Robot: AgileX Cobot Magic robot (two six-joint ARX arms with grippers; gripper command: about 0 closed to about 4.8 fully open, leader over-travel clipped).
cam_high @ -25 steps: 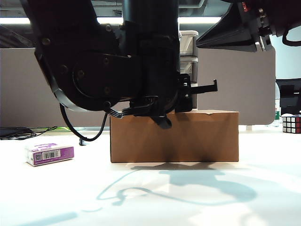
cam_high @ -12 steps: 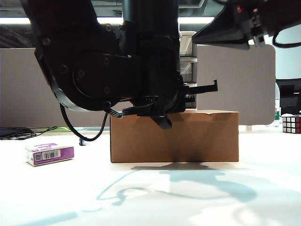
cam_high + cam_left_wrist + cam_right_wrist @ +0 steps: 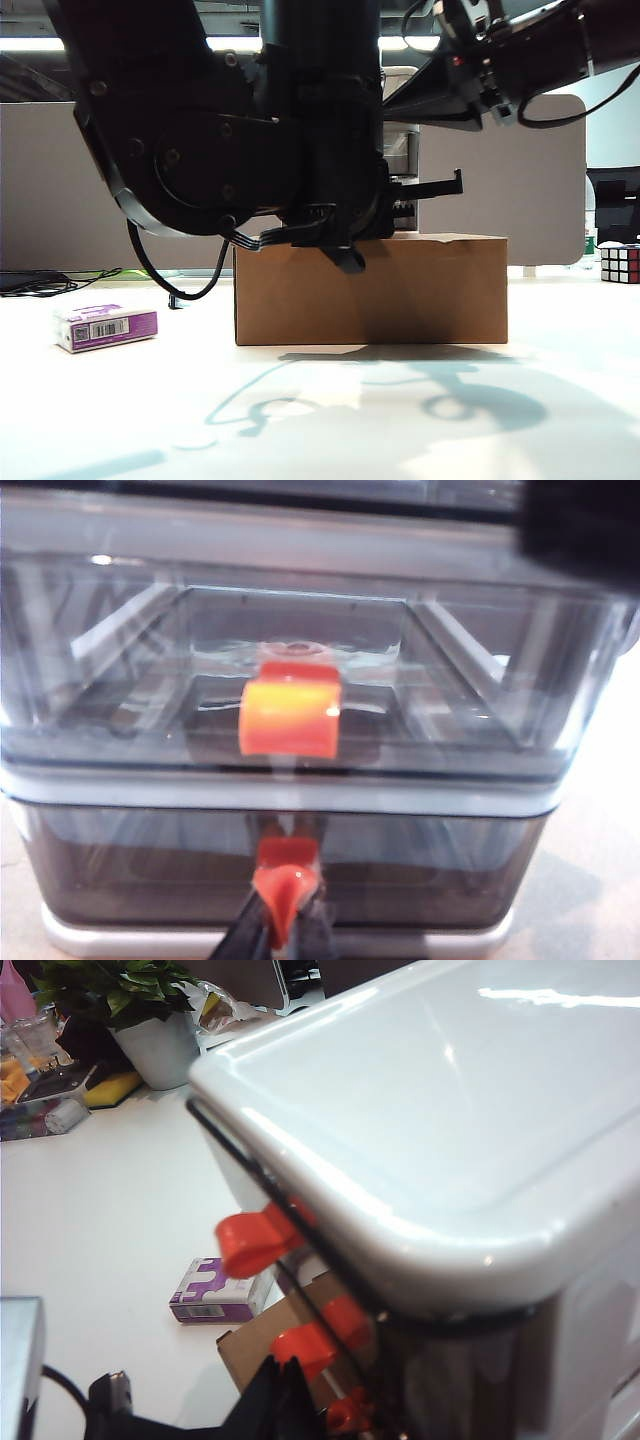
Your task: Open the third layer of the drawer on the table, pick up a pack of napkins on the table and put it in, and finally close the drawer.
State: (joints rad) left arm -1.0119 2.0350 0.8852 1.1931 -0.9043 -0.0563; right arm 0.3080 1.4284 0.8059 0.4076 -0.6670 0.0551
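The drawer (image 3: 300, 790) fills the left wrist view, and a strip of it (image 3: 404, 150) shows behind the left arm (image 3: 300, 150), on top of a brown cardboard box (image 3: 400, 290). The third layer of the drawer (image 3: 150, 870) is the lowest, smoky tier; its front sits in line with the tier above. My left gripper (image 3: 288, 920) is shut on its red-orange handle (image 3: 288, 875). My right gripper (image 3: 288, 1385) is shut on nothing, just off the drawer's white top (image 3: 450, 1110) and above the handles; in the exterior view the right gripper (image 3: 410, 95) is at the drawer's upper part. The pack of napkins (image 3: 105, 327) lies on the table (image 3: 320, 420), left of the box.
A Rubik's cube (image 3: 620, 263) stands at the far right of the table. Black cables (image 3: 40, 282) trail at the back left. A potted plant (image 3: 120, 990) and some clutter sit at the table's far side in the right wrist view.
The right arm has come down and to the left, from the upper right corner to the drawer's top. The left arm has stayed in place at the drawer.
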